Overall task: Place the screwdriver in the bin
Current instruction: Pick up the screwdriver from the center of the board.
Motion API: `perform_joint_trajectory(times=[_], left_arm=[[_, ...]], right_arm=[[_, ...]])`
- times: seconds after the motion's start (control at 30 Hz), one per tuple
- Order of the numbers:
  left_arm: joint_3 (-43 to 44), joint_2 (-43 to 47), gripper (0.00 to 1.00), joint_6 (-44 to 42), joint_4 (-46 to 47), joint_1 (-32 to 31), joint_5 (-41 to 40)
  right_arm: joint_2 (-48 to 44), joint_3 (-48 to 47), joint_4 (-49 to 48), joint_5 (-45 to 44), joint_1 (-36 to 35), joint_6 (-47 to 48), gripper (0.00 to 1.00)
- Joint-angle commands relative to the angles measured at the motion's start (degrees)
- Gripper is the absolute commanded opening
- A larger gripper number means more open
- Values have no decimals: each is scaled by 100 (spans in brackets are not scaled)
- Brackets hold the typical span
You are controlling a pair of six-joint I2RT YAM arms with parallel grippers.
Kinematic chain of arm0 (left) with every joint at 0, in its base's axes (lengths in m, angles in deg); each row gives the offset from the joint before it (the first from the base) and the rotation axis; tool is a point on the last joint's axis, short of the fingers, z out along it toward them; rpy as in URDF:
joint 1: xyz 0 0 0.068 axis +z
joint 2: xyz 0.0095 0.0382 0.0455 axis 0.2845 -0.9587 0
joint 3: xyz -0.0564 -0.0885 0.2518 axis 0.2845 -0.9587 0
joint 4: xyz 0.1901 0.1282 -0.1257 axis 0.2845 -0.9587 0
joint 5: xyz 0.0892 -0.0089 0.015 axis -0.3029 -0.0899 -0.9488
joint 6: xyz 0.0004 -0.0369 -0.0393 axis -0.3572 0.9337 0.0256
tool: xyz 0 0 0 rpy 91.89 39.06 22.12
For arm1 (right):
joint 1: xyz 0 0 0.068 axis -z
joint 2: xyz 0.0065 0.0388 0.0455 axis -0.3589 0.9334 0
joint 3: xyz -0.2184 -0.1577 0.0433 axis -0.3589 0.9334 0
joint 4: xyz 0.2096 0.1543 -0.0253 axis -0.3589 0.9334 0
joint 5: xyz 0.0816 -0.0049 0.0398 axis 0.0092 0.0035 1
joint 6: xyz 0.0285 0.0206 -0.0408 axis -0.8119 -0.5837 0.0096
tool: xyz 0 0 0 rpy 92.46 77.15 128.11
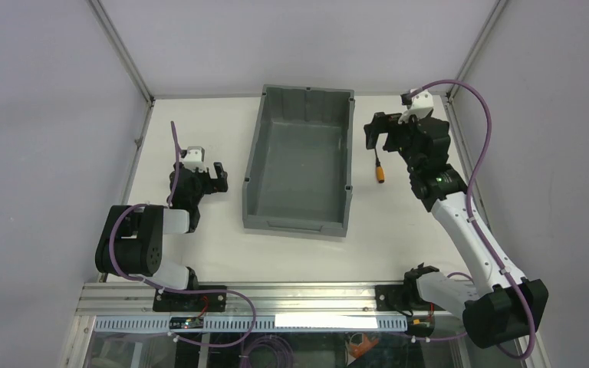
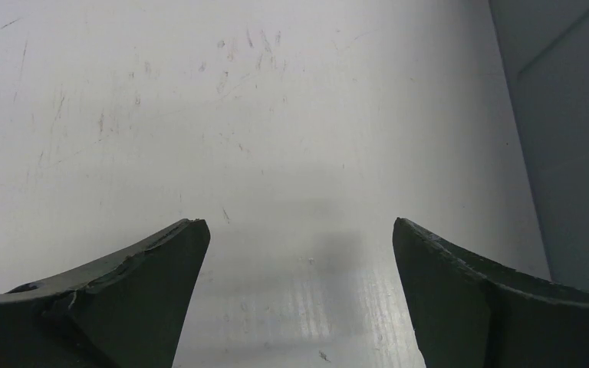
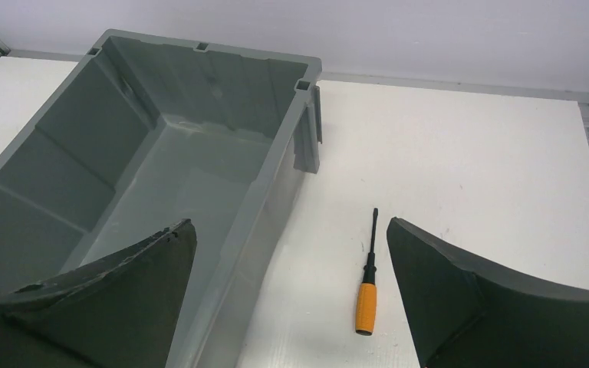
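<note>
The screwdriver (image 1: pixel 380 169), with an orange handle and thin black shaft, lies on the white table just right of the bin (image 1: pixel 254 162), a large dark grey bin that stands empty. In the right wrist view the screwdriver (image 3: pixel 366 295) lies between my fingers, close to the right one, shaft pointing away, and the bin (image 3: pixel 272 205) fills the left. My right gripper (image 1: pixel 377 132) is open and empty, hovering above the screwdriver near the bin's right wall; it also shows in its own wrist view (image 3: pixel 291 224). My left gripper (image 1: pixel 218 176) is open and empty, left of the bin; it also shows in its own wrist view (image 2: pixel 301 222).
Metal frame posts (image 1: pixel 123 50) and grey walls enclose the table at the back and sides. A purple cable (image 1: pixel 475 123) loops off the right arm. The bin's outer wall (image 2: pixel 575 138) shows at the right of the left wrist view.
</note>
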Motion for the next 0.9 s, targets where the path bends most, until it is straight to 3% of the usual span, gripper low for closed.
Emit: perform_joint_trajectory(times=[0.0, 0.53, 0.87], left_arm=[[82, 5, 99, -64, 428, 40, 142], [84, 0, 99, -64, 428, 41, 140], [82, -2, 99, -64, 430, 40, 141]], right_arm=[[-210, 7, -423, -59, 8, 53, 99], [-408, 30, -458, 54, -10, 77, 99], [-11, -1399, 1254, -190, -9, 160, 99]])
